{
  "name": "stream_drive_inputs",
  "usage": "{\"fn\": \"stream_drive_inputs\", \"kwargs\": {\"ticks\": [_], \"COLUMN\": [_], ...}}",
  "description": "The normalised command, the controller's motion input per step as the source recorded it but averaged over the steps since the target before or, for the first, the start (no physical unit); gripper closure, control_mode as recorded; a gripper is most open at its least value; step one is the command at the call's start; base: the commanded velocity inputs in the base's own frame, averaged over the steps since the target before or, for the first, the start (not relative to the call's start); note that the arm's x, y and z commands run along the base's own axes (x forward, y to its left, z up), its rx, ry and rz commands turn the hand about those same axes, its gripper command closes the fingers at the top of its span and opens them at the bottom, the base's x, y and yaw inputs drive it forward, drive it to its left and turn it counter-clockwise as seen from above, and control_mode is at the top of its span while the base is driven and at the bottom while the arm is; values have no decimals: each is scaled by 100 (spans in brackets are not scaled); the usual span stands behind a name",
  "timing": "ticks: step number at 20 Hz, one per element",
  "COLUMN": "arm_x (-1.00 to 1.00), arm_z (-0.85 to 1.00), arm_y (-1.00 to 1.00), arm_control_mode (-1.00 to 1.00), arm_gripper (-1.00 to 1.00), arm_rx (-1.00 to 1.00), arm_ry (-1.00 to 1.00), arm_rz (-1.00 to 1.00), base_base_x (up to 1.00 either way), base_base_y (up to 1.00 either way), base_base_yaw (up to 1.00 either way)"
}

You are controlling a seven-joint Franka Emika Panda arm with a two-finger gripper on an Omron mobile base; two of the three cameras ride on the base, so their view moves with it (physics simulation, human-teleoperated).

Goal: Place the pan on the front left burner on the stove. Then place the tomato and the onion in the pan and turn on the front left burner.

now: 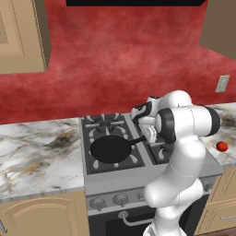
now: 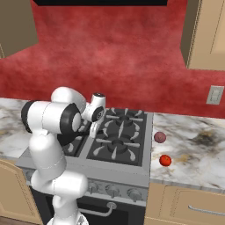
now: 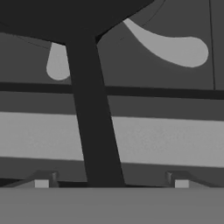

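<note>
Currently the first step appears to be at its end. At the left, in the left base view, the pan (image 1: 109, 149) is seen lying flat on the front left burner (image 1: 97, 162) of the stove (image 1: 92, 184), its long handle (image 1: 138, 140) pointing right toward the arm. In the hand view the handle (image 3: 94, 131) runs up the middle of the picture between the two fingertips (image 3: 42, 183), which stand wide apart on either side of it with clear gaps; the gripper (image 3: 111, 183) is therefore judged to be released, with nothing grasped. In the left base view the gripper (image 1: 146, 131) is mostly hidden behind the arm's own joints, close to the handle's end.

Further right, in the right base view, the onion (image 2: 160, 137) rests on the marble counter (image 2: 197, 154) just beside the stove's right edge, and the tomato (image 2: 165, 160) lies near it, a little closer to the counter's front. Both are well apart from the pan, on the far side of the right-hand burners.

The next move is judged to call for the gripper to be lifted clear of the handle without the pan being nudged, then carried right across the stove to one of the two round things. A centred grasp will be needed, since either ball could roll. The knobs (image 2: 112, 190) along the stove's front are left for last.
</note>
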Motion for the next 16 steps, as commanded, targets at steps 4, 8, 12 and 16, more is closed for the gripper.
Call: {"fn": "stream_drive_inputs", "kwargs": {"ticks": [4, 8, 12, 16], "arm_x": [-48, -53, -49, -46], "arm_z": [19, 44, 58, 64], "arm_y": [0, 0, 0, 0], "arm_control_mode": [-100, -100, -100, -100], "arm_gripper": [-100, -100, -100, -100], "arm_rx": [-2, -5, -8, -8], "arm_ry": [-10, -9, -7, -5], "arm_rz": [1, 0, 1, 0], "base_base_x": [0, 0, 0, 0], "base_base_y": [0, 0, 0, 0], "base_base_yaw": [0, 0, 0, 0]}}
